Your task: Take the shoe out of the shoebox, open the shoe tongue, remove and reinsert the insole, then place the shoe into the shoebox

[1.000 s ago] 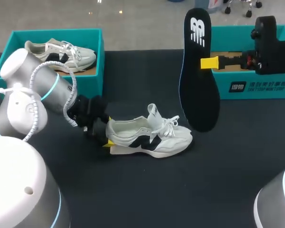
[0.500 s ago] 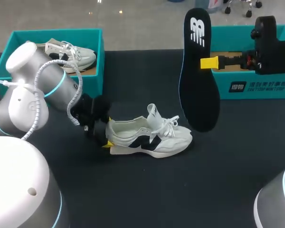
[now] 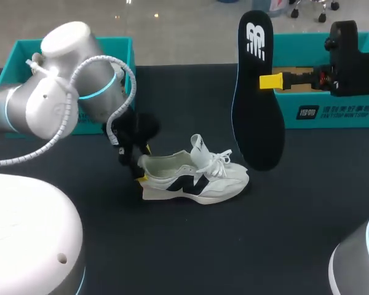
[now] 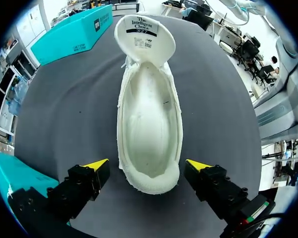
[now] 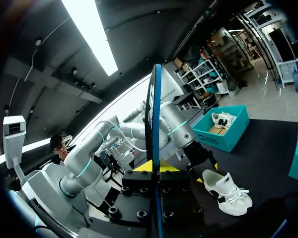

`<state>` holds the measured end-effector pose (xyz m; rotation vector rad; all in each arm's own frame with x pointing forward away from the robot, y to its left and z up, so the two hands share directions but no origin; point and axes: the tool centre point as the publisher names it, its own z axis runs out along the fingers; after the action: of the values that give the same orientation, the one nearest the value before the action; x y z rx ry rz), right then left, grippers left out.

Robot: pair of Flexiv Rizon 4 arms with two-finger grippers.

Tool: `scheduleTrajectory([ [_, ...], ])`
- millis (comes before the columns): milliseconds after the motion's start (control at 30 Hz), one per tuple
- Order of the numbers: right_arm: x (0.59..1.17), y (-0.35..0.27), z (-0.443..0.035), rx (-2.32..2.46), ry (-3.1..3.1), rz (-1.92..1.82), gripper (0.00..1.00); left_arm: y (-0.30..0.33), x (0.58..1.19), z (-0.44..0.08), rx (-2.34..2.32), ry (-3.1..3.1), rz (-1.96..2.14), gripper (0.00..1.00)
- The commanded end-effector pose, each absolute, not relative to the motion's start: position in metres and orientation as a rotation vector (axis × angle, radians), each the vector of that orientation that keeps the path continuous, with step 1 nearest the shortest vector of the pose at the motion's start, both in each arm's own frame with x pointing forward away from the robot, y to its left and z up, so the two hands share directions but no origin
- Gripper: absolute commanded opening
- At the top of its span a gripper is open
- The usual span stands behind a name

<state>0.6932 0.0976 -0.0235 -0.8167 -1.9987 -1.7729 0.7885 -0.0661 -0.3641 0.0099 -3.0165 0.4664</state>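
A white sneaker (image 3: 194, 178) with a black logo lies on its sole on the black table, toe to the right, its tongue (image 4: 144, 37) folded up. My left gripper (image 3: 144, 163) is at the heel, open, one yellow tip on each side of it without touching (image 4: 148, 166). The inside of the shoe (image 4: 149, 124) shows bare. My right gripper (image 3: 272, 80) is shut on the black insole (image 3: 257, 92), held upright in the air above the shoe's toe. From the right wrist the insole (image 5: 152, 148) shows edge-on between that gripper's (image 5: 154, 167) fingers.
A teal shoebox (image 3: 332, 110) stands at the back right, behind my right gripper. Another teal box (image 3: 120, 42) at the back left is largely hidden by my left arm; the right wrist view shows a second white shoe (image 5: 222, 119) inside it.
My left arm has swung up and toward the back, and its gripper has shifted a little up and right at the shoe's heel. The right arm and insole have not moved.
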Motion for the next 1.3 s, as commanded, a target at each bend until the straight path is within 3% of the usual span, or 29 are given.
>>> scheduleTrajectory([
  [33,0.696,0.1,-0.024,-0.816,-2.0,-1.771,0.0,-0.07,0.784,-0.35,0.005,-3.038,0.308,1.0],
  [1300,0.696,0.1,-0.024,-0.816,-2.0,-1.771,0.0,-0.075,0.774,-0.332,0.041,-3.047,0.168,1.0],
])
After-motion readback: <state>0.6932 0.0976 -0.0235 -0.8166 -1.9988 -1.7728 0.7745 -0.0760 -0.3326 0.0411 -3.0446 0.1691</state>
